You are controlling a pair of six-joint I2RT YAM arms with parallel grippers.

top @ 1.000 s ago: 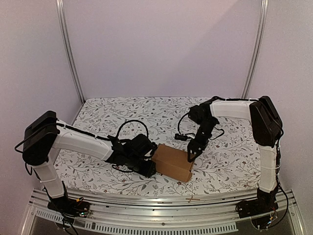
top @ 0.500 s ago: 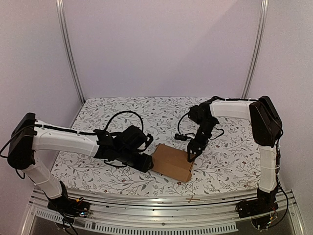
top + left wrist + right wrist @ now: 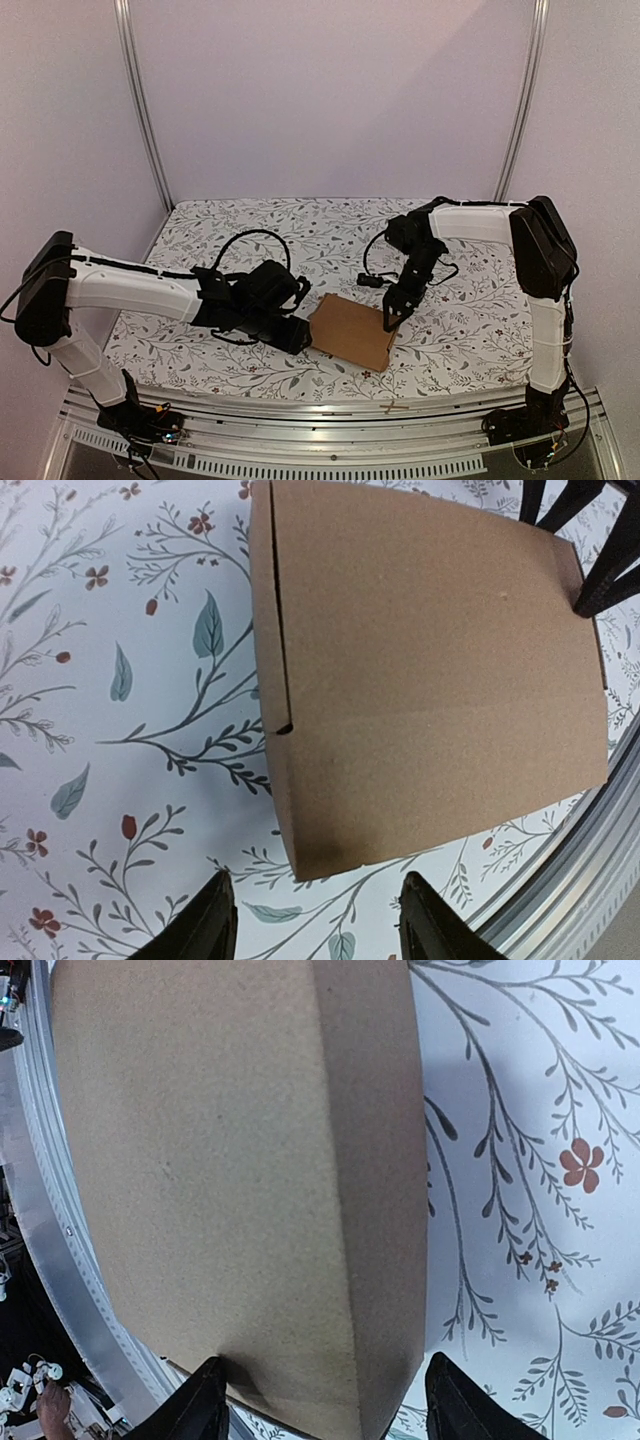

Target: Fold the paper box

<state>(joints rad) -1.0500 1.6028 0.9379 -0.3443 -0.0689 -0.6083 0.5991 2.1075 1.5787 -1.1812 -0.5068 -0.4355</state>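
The paper box [image 3: 350, 332] is a closed, flat brown carton lying on the floral cloth near the table's front edge. My left gripper [image 3: 300, 335] is low at its left end, open. In the left wrist view the paper box [image 3: 430, 670] lies just beyond the gripper [image 3: 318, 925], with nothing between the fingers. My right gripper [image 3: 392, 318] points down at the box's far right corner, open. In the right wrist view the paper box [image 3: 230, 1180] fills the left side, and the gripper [image 3: 325, 1410] straddles its edge. One fingertip [image 3: 195, 1410] rests on the top face.
An aluminium rail [image 3: 330, 410] runs along the table's near edge, close to the box. A small brown scrap [image 3: 397, 407] lies on it. Metal frame posts [image 3: 140, 110] stand at the back corners.
My left gripper has risen a little at the box's left end and opened wider. The box now lies flatter on the cloth. The right gripper has stayed at the box's right corner.
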